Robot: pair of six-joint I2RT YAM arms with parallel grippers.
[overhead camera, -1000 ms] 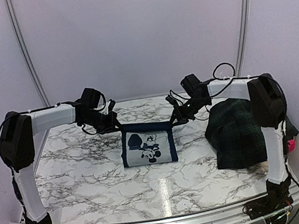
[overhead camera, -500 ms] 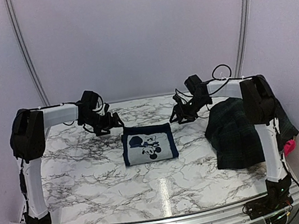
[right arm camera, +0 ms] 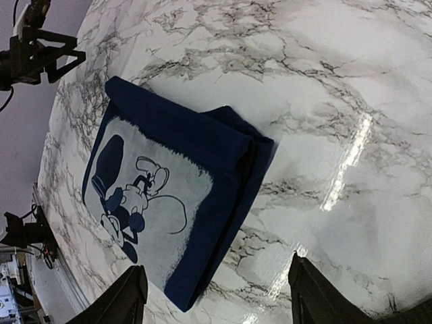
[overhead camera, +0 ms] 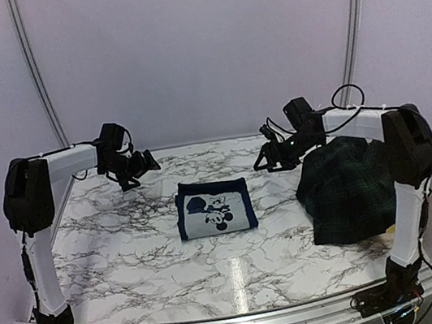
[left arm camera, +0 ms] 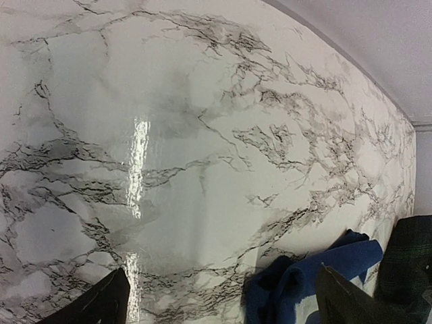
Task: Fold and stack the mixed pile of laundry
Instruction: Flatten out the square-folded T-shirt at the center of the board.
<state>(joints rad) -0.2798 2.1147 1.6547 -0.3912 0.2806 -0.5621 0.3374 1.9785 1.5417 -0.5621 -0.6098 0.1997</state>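
One printed navy cloth (overhead camera: pixel 214 208) lies folded flat between the two claws, nearer the robot than both. One plaid garment (overhead camera: pixel 345 189) sits in an unfolded heap just beside the right gripper (overhead camera: pixel 265 161), on its outer side, so folding it and stacking are left to do. The right gripper and the left gripper (overhead camera: pixel 145 162) are both spread wide and empty. Count: at least three garments and two grippers.

Your left arm (overhead camera: pixel 58 164) rises from its base to a high elbow, then reaches level toward the middle. Your left gripper (overhead camera: pixel 145 162) hangs in the air, tilted slightly down, its jaws spread wide and empty. Your right arm (overhead camera: pixel 361 117) mirrors that pose. Your right gripper (overhead camera: pixel 265 159) points inward and down, jaws likewise wide apart and empty.
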